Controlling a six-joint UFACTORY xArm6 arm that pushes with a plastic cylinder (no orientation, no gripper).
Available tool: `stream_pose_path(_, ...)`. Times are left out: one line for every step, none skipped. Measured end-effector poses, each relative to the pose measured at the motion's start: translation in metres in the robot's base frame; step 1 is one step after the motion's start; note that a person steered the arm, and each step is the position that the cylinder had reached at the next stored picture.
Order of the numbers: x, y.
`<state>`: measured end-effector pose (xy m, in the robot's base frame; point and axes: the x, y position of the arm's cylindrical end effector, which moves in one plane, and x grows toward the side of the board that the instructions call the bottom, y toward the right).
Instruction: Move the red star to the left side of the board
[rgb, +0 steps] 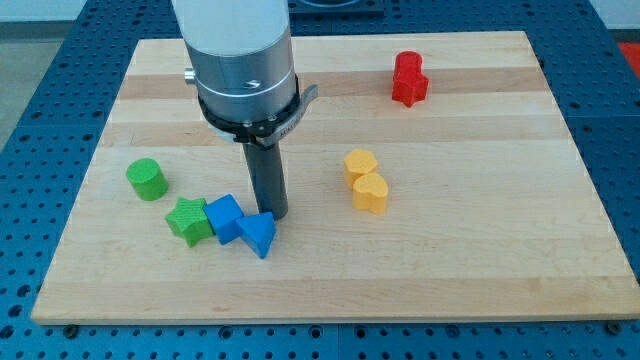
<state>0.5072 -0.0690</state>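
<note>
Two red blocks sit touching near the view's top right: the upper one (406, 65) and the lower one (411, 89), which looks like the red star. My tip (271, 214) is far from them, at the view's lower left of centre. It rests just above the blue triangle (259, 235) and right of the blue cube (224, 215), close to or touching both. The arm's grey body hides the board behind it.
A green star (188, 220) touches the blue cube's left side. A green cylinder (147, 179) stands further left. A yellow hexagon (359, 163) and a yellow heart (371, 193) sit together at the centre right. The wooden board (500, 250) ends near all the view's edges.
</note>
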Motion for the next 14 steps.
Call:
stream_pose_path(-0.042,0.01)
stream_pose_path(-0.126,0.034)
stream_pose_path(-0.208,0.072)
stream_pose_path(-0.245,0.132)
stream_pose_path(-0.245,0.2)
stream_pose_path(-0.251,0.202)
stream_pose_path(-0.262,0.202)
stream_pose_path(-0.294,0.212)
stream_pose_path(-0.303,0.234)
stream_pose_path(-0.256,0.235)
stream_pose_path(-0.247,0.235)
stream_pose_path(-0.201,0.235)
stream_pose_path(-0.193,0.235)
stream_pose_path(-0.196,0.234)
